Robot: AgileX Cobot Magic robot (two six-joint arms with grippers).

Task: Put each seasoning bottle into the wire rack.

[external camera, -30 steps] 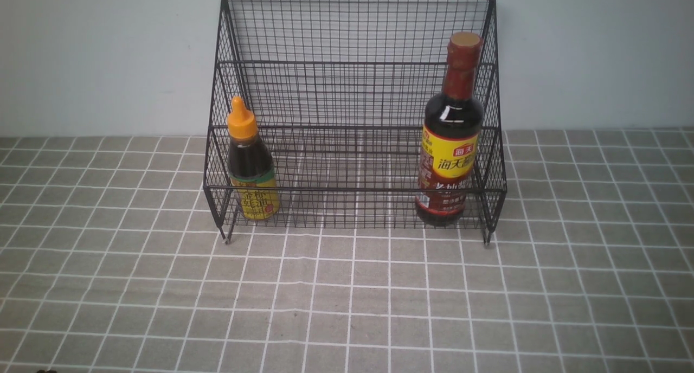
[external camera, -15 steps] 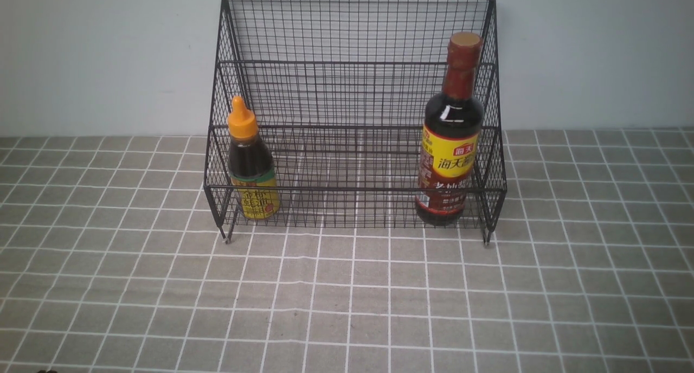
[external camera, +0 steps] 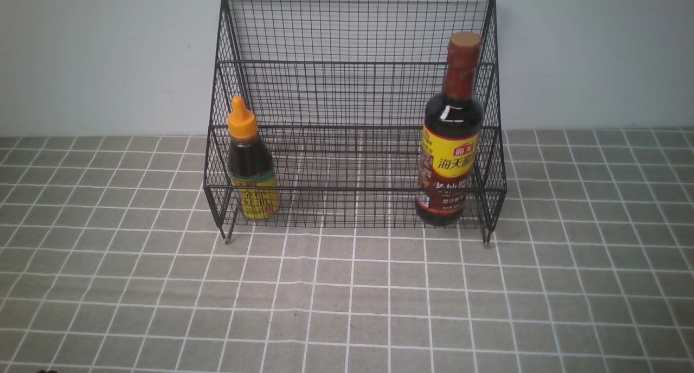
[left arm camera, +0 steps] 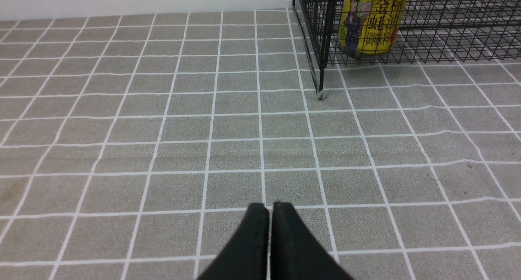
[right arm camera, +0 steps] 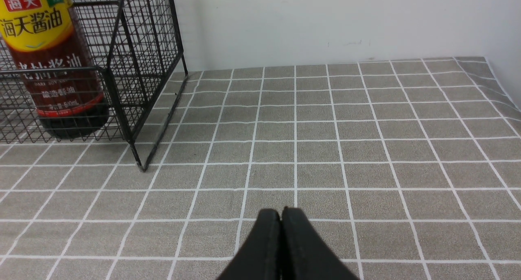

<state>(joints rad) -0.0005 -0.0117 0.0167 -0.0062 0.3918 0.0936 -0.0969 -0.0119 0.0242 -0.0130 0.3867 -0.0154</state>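
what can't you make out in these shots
- Short bottle: its cap is cut off by the left wrist view's edge.
- Tall bottle: its neck is cut off in the right wrist view.
- Tall bottle's small label print: blurred behind the wire rack in the front view.
- Both arms: outside the front view.

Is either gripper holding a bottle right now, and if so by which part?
Nothing is held: the left gripper and right gripper are both shut on nothing.

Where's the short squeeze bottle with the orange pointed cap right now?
In the front view, the short orange-capped squeeze bottle stands upright in the lowest front tier of the black wire-mesh rack, at its left end, far from the taller brown-red-capped bottle at the right end.
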